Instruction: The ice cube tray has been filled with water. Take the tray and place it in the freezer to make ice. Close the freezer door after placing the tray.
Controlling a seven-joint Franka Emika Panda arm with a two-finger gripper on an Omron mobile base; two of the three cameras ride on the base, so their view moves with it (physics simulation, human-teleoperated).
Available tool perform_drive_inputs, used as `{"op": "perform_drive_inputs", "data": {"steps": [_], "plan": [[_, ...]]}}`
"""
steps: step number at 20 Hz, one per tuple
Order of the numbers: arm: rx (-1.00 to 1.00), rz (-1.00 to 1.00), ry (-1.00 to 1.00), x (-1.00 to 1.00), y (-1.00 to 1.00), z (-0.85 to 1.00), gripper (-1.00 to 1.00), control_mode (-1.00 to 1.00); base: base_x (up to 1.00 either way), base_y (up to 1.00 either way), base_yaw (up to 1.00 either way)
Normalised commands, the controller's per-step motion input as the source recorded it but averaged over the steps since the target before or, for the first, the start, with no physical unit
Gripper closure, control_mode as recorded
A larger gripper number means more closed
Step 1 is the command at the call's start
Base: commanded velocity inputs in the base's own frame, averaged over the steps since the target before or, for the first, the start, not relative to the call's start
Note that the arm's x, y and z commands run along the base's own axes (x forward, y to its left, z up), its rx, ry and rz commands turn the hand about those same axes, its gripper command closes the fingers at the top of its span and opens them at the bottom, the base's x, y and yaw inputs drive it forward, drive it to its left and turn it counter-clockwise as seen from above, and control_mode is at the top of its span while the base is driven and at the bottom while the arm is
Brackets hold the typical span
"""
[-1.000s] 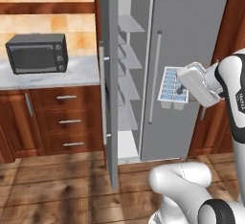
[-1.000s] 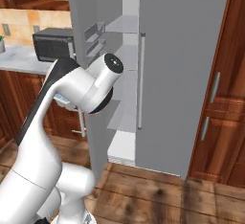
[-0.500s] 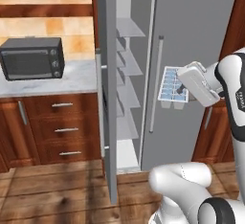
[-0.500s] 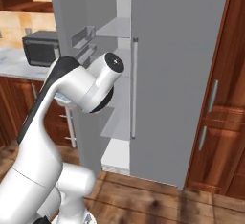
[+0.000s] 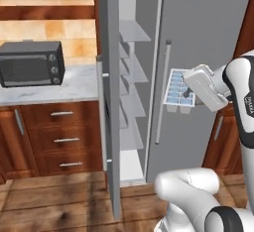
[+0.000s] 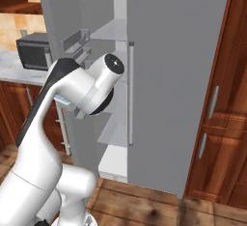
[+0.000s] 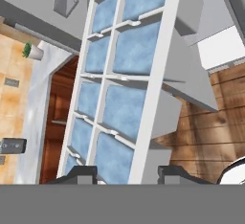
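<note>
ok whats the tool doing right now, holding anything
Tool: shut on the ice cube tray, holding it about level in front of the fridge's closed door.

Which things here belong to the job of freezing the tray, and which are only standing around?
Belong to the job:
- small white ice cube tray with pale blue water, held in the gripper
- tall grey freezer with pale shelves
- its open grey freezer door

Just standing around:
- black microwave on the pale counter
- brown wooden drawers
- small green potted plant
</note>
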Motion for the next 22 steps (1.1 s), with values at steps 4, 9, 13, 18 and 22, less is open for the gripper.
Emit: {"op": "perform_drive_inputs", "data": {"steps": [4, 9, 13, 18, 22], "plan": [[0.0, 0.0, 0.0, 0.0, 0.0, 0.0, 1.0, 1.0, 0.4, -0.37, 0.07], [0.0, 0.0, 0.0, 0.0, 0.0, 0.0, 1.0, 1.0, 0.49, -0.09, 0.1], [0.0, 0.0, 0.0, 0.0, 0.0, 0.0, 1.0, 1.0, 0.56, -0.01, 0.13], [0.0, 0.0, 0.0, 0.0, 0.0, 0.0, 1.0, 1.0, 0.47, -0.01, 0.17], [0.0, 0.0, 0.0, 0.0, 0.0, 0.0, 1.0, 1.0, 0.34, 0.0, 0.22]]}}
